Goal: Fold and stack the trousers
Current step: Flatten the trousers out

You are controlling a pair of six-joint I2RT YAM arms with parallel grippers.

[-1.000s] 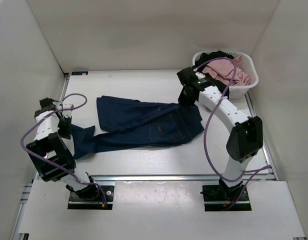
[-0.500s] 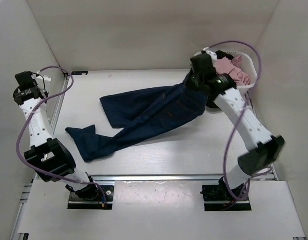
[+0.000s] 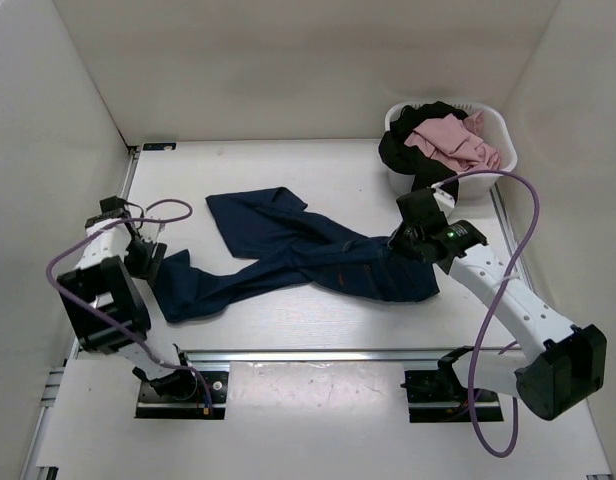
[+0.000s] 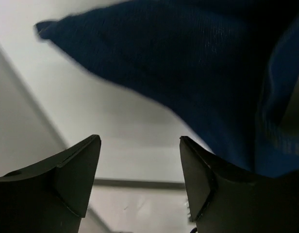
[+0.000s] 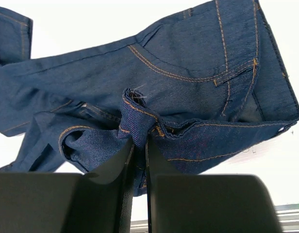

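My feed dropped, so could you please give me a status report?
Left pincer open, by leg end. Right pincer shut on trousers, at waistband. Trousers sprawled, unfolded. Basket stands apart, far right.

Two arms, one gripper spread, one clamped.
Item 1: left arm (image 3: 96,292), lower left of frame, elbow folded back; left gripper (image 3: 148,257) low at centre left, fingers (image 4: 75,167) spread wide. Item 2: right arm (image 3: 508,292), lower right, reaching toward centre; right gripper (image 3: 402,240) pinched tight on a bunched fold of the trousers (image 5: 188,77).
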